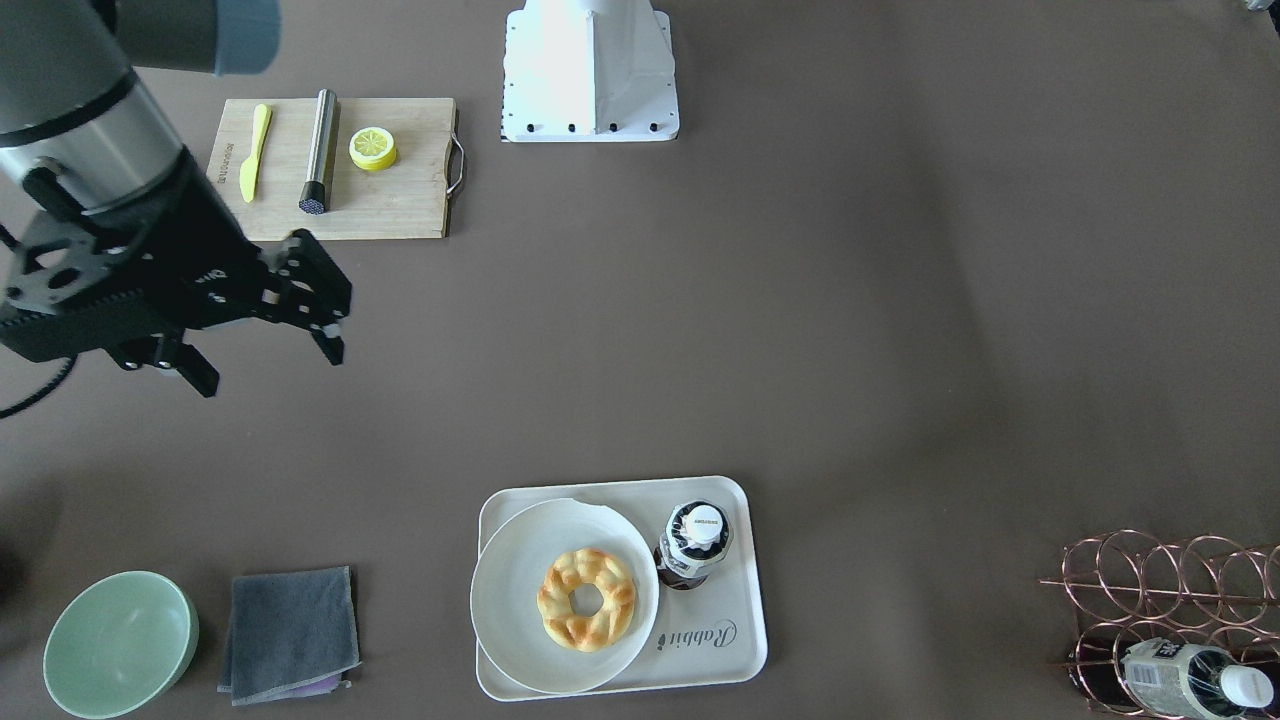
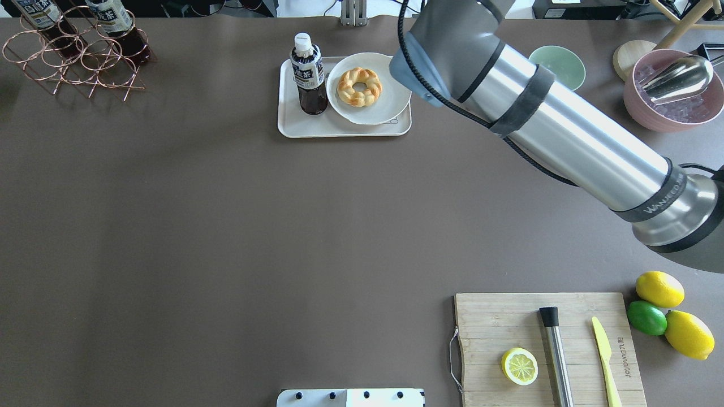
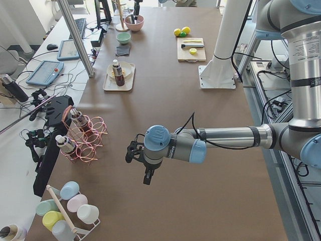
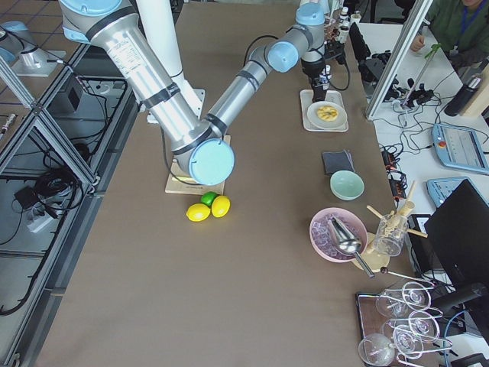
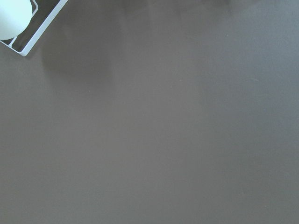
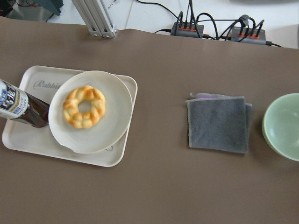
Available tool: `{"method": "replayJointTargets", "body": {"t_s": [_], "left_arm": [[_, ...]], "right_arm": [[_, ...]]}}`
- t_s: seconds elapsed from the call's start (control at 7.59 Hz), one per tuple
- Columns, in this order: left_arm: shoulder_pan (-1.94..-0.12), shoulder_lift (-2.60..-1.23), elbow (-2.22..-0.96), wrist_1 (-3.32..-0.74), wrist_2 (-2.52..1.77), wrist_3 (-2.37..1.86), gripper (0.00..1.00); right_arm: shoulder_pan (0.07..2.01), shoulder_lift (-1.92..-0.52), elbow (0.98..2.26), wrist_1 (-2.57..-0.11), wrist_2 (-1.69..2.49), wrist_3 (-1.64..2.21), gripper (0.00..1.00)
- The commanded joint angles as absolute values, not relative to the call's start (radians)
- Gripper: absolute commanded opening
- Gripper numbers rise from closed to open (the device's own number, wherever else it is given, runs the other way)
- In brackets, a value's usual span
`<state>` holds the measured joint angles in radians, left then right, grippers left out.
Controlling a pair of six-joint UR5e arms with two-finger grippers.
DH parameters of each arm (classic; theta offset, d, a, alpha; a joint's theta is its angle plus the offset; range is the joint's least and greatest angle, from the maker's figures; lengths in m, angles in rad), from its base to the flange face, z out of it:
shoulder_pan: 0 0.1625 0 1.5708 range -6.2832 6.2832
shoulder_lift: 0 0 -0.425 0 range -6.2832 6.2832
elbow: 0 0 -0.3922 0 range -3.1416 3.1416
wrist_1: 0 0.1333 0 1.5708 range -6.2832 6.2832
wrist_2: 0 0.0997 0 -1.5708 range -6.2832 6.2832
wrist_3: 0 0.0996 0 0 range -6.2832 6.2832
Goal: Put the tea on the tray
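The tea (image 1: 693,545), a small bottle of dark liquid with a white cap, stands upright on the cream tray (image 1: 720,640) beside a round plate. It also shows in the overhead view (image 2: 308,73) and the right wrist view (image 6: 18,105). My right gripper (image 1: 268,362) is open and empty. It hangs high above the table, away from the tray. My left gripper (image 3: 143,163) shows clearly only in the exterior left view, over bare table far from the tray. I cannot tell whether it is open or shut.
A white plate (image 1: 510,590) with a doughnut (image 1: 587,598) overlaps the tray. A copper wire rack (image 1: 1170,600) holds a look-alike bottle (image 1: 1190,678). A cutting board (image 1: 390,210), green bowl (image 1: 120,645) and grey cloth (image 1: 290,632) are nearby.
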<state>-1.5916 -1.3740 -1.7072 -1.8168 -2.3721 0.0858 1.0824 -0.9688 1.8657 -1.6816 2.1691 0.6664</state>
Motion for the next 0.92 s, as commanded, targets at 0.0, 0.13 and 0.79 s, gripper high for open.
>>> {"method": "replayJointTargets", "body": {"t_s": [0.0,0.13,0.79], "left_arm": [[-1.591,-1.339,-1.715,-1.787,-2.361,0.13,0.99],[-1.589,-1.31,-1.701,-1.764,-2.405,0.112,0.99],[-1.589,-1.307,-1.694,-1.672,-2.41,0.11,0.99]], "right_arm": [[1.277,-1.448,2.072,-1.713,2.223,0.202,1.0],[1.369,-1.579,2.071,-1.71,2.223,-0.028,1.0],[1.552,-1.747,1.927,-1.709,2.212,-0.179,1.0]]}}
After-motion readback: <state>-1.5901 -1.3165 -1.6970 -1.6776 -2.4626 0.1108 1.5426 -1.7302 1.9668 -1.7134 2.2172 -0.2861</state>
